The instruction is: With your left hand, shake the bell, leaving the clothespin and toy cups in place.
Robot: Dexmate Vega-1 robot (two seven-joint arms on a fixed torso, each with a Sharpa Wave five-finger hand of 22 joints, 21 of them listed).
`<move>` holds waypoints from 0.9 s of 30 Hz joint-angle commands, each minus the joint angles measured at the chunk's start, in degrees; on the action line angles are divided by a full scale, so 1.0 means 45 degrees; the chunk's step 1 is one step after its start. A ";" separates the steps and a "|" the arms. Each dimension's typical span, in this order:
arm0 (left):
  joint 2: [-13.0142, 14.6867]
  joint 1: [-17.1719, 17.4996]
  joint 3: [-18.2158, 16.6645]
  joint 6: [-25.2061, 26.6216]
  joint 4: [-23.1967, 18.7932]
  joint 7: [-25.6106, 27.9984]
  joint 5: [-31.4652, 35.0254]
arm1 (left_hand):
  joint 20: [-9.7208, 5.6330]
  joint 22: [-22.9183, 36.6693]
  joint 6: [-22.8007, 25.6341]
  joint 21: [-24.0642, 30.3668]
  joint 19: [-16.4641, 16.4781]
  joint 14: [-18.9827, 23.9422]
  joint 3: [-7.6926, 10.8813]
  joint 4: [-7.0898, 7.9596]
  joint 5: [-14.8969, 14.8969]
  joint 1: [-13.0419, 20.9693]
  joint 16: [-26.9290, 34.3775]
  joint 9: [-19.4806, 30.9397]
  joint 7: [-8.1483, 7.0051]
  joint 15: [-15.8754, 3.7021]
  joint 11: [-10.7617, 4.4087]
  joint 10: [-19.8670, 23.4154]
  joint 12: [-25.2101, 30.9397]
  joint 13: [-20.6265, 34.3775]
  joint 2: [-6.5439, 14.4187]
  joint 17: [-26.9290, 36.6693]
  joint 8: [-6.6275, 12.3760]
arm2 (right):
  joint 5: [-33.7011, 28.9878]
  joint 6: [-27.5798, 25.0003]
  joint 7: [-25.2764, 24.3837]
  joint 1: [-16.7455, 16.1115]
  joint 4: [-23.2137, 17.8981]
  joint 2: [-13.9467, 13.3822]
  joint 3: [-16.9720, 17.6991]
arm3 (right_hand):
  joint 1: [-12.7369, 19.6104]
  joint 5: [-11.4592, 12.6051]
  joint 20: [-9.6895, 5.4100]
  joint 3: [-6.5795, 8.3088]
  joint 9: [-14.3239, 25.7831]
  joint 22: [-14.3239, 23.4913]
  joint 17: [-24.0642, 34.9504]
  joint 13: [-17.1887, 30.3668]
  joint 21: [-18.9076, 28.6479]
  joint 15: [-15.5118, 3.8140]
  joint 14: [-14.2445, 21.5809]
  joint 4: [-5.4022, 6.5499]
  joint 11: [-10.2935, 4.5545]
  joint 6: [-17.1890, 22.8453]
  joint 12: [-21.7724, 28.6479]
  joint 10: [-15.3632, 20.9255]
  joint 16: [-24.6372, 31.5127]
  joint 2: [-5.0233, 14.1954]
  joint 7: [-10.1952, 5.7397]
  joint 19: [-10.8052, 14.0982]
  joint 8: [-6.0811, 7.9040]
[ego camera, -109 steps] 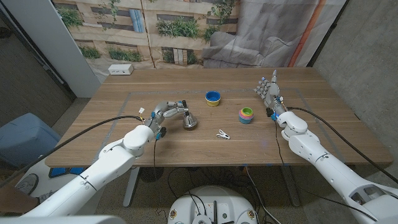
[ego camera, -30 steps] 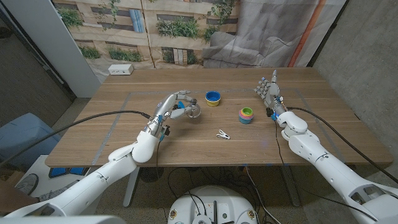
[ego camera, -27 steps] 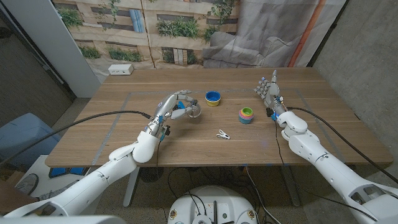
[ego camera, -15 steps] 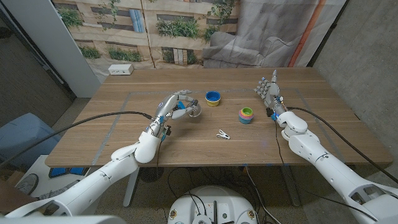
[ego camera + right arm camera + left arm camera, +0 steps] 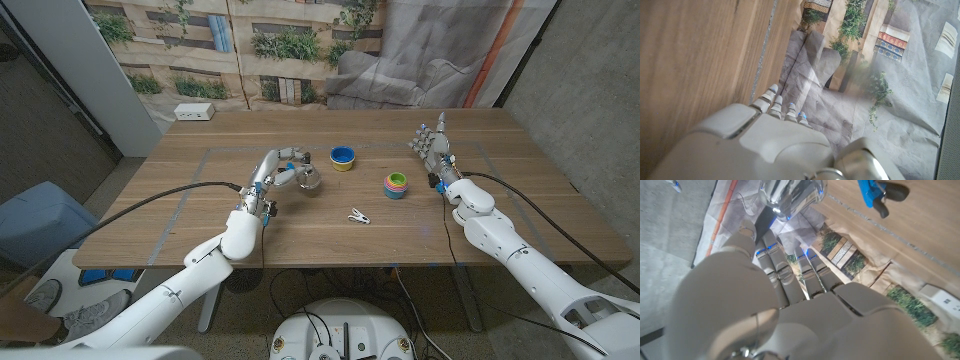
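My left hand grips a shiny metal bell and holds it lifted over the table's middle left. In the left wrist view the bell shows beyond my fingers. A white clothespin lies on the wood to the right of the bell and nearer me. A blue and yellow toy cup stands behind the bell, and a stack of coloured toy cups stands to its right. My right hand stands at the right with fingers straight and apart, holding nothing; its fingers show in the right wrist view.
A white power strip lies at the table's far left corner. A printed backdrop and grey cloth hang behind the wooden table. A blue bin stands on the floor at the left.
My left hand lifted the bell off the table and carried it farther back. Over the last half second the hand curled and tipped, and the bell dropped slightly. The right arm stayed still.
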 commanded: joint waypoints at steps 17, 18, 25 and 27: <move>0.0233 0.1229 -0.0455 0.4291 -0.2985 -0.2216 -0.4910 | -0.0056 0.0037 0.0042 -0.0050 -0.0075 0.0044 -0.0164 0.0047 0.0094 0.0041 -0.0059 0.0039 0.0161 -0.1922 -0.0528 0.0523 0.0020 0.0042 0.0210 0.0019 0.0013 | -0.0001 -0.0003 -0.0004 -0.0002 -0.0002 0.0004 -0.0003 | 0.0037 0.0067 -0.0040 -0.0082 0.0048 0.0041 0.0067 0.0023 0.0091 0.0025 -0.0091 -0.0013 0.0024 -0.0126 0.0062 -0.0053 0.0093 0.1241 -0.0022 0.0109 0.0069; 0.0265 0.1255 -0.0463 0.4455 -0.3112 -0.2172 -0.4986 | -0.0063 0.0037 0.0050 -0.0048 -0.0069 0.0043 -0.0167 0.0048 0.0094 0.0042 -0.0060 0.0040 0.0158 -0.1919 -0.0528 0.0519 0.0019 0.0042 0.0213 0.0019 0.0016 | -0.0001 -0.0005 -0.0005 -0.0003 -0.0004 0.0003 -0.0003 | 0.0037 0.0067 -0.0039 -0.0082 0.0048 0.0041 0.0067 0.0023 0.0092 0.0020 -0.0097 -0.0013 0.0023 -0.0132 0.0062 -0.0054 0.0090 0.1241 -0.0025 0.0110 0.0067; 0.0375 0.1618 -0.0794 0.6174 -0.4329 -0.1626 -0.6069 | -0.0045 0.0038 -0.0007 -0.0051 -0.0083 0.0022 -0.0195 0.0056 0.0091 0.0039 -0.0071 0.0045 0.0168 -0.1902 -0.0524 0.0514 0.0018 0.0046 0.0228 0.0014 -0.0004 | 0.0008 -0.0003 0.0013 0.0009 0.0015 -0.0003 0.0004 | 0.0036 0.0067 -0.0034 -0.0082 0.0048 0.0041 0.0067 0.0023 0.0090 0.0020 -0.0086 -0.0013 0.0023 -0.0104 0.0062 -0.0054 0.0095 0.1241 -0.0030 0.0106 0.0078; 0.0573 0.1596 -0.0751 0.6716 -0.4681 -0.1430 -0.6004 | -0.0048 0.0038 -0.0002 -0.0048 -0.0078 0.0017 -0.0201 0.0058 0.0090 0.0036 -0.0073 0.0046 0.0165 -0.1895 -0.0523 0.0515 0.0018 0.0046 0.0228 0.0013 -0.0002 | 0.0009 -0.0006 0.0010 0.0004 0.0008 -0.0007 0.0006 | 0.0036 0.0067 -0.0034 -0.0082 0.0048 0.0041 0.0067 0.0023 0.0091 0.0020 -0.0084 -0.0013 0.0027 -0.0109 0.0061 -0.0055 0.0096 0.1241 -0.0026 0.0108 0.0075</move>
